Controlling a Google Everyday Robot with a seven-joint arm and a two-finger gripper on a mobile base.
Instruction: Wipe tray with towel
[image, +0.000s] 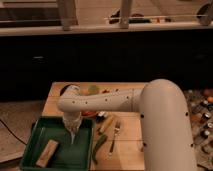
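The white arm reaches left over a pale wooden table (132, 135), its hand (72, 121) pointing down over the dark-green tray (40, 126) at the table's front left corner. The towel (73, 134) hangs limp from the hand above the tray floor; the fingers are shut. A tan block (47, 153) lies in the tray. A dark counter runs behind.

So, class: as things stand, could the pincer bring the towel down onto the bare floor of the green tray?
Probably yes. The pincer hangs above the tray, the towel dangling to the tray floor. Nothing lies beneath it; the tan block sits apart, nearer the front-left corner.
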